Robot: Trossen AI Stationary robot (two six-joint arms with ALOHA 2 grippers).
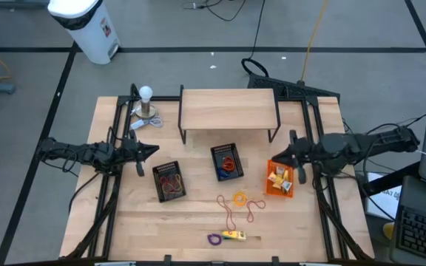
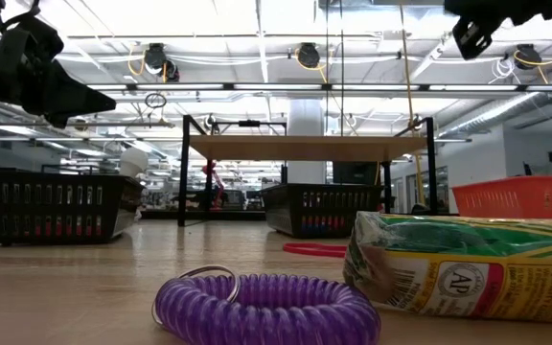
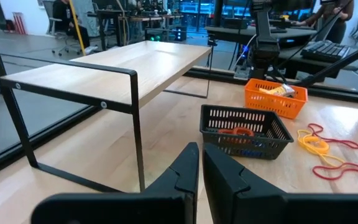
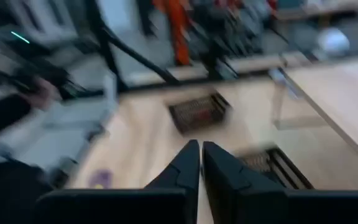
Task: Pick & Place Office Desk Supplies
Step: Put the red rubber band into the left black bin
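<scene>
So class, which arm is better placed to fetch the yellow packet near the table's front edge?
Probably the right: its tool hangs above the orange basket, slightly closer to the yellow packet than the left tool.

"AP" seal, "QUALITY" on yellow packet (image 2: 468,268)

Shelf (image 1: 228,109): table's (image 1: 294,222) 12 o'clock.
Baskets (image 1: 169,181): below the shelf, 9 to 3 o'clock.
Loops (image 1: 237,205): 6 o'clock of the middle basket.

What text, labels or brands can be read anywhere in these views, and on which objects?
"AP" in a round seal: yellow and green packet lying on the table, low view.
"QUALITY", cut off at the picture's edge: same packet.
Barcode and fine print on that packet: too small to read.
Red label on the white bin: too small.
</scene>
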